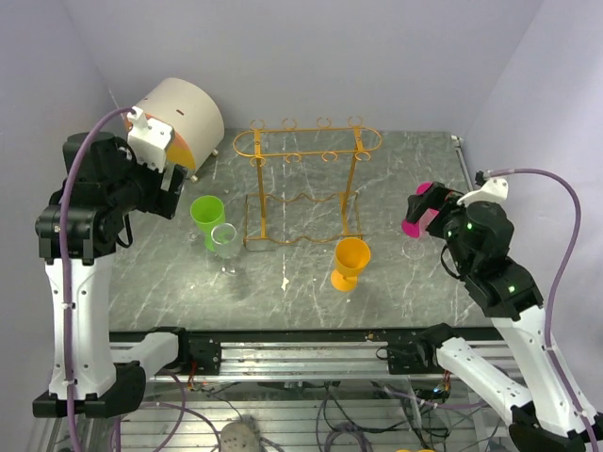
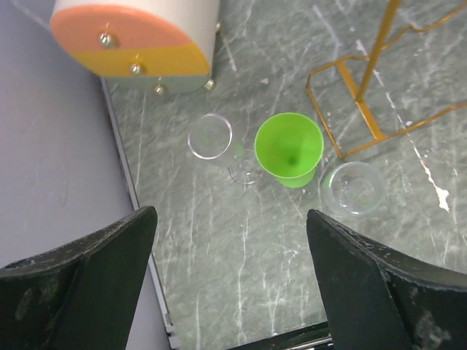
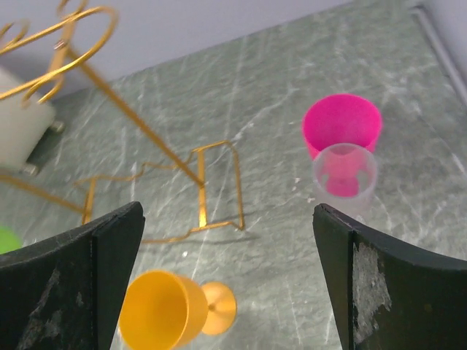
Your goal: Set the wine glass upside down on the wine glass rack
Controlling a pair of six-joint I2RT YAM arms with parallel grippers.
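Observation:
The orange-gold wire rack (image 1: 306,179) stands at the table's middle back with nothing hanging on it; parts of it show in the left wrist view (image 2: 365,95) and the right wrist view (image 3: 197,182). A green wine glass (image 1: 207,215) and a clear one (image 1: 226,242) stand upright left of the rack. An orange glass (image 1: 350,262) stands in front of it. A pink glass (image 3: 341,124) with a clear glass (image 3: 344,175) before it stands at the right. My left gripper (image 2: 230,219) is open and empty, high above the green glass (image 2: 289,146). My right gripper (image 3: 228,215) is open and empty, above the table near the pink and clear glasses on the right.
A white drum with an orange and yellow face (image 1: 184,118) lies at the back left. In the left wrist view two clear glasses (image 2: 210,136) (image 2: 353,187) flank the green one. Purple walls close in on both sides.

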